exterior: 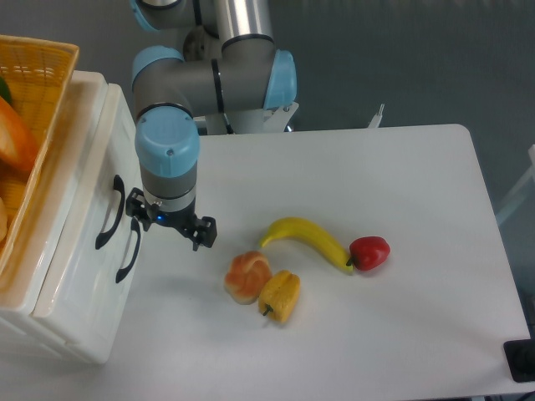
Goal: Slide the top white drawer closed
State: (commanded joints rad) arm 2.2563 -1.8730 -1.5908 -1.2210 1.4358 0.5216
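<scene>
- Nearest us, at the bottom left, we see the white drawer unit (79,276), its front face angled toward the table (401,251).
- On that front, the lower drawer (84,309) carries a black arched handle (127,251).
- Just above it, at about 11 o'clock from that handle, sits the top white drawer (92,180) with its own black handle (108,213); its front lies level with the lower front, and we see no gap along its top edge.
- Near the middle of the table we find a yellow pepper (279,296) touching a bread roll (248,276) at its 10 o'clock.
- A banana (305,238) curves past them at their 1 o'clock, and its right tip touches a red pepper (369,251).
- At 9 o'clock from the banana, the gripper (170,224) hangs over the table just beside the top drawer's handle, pointing down; we cannot tell whether it touches the handle.
- We see its fingers (205,231) spread apart with nothing between them.
- Above the gripper, the arm (213,79) with its blue joint caps rises toward 12 o'clock.
- Farthest left, at 10 o'clock, a yellow woven basket (38,92) rests on top of the unit with something orange (15,138) inside.
</scene>
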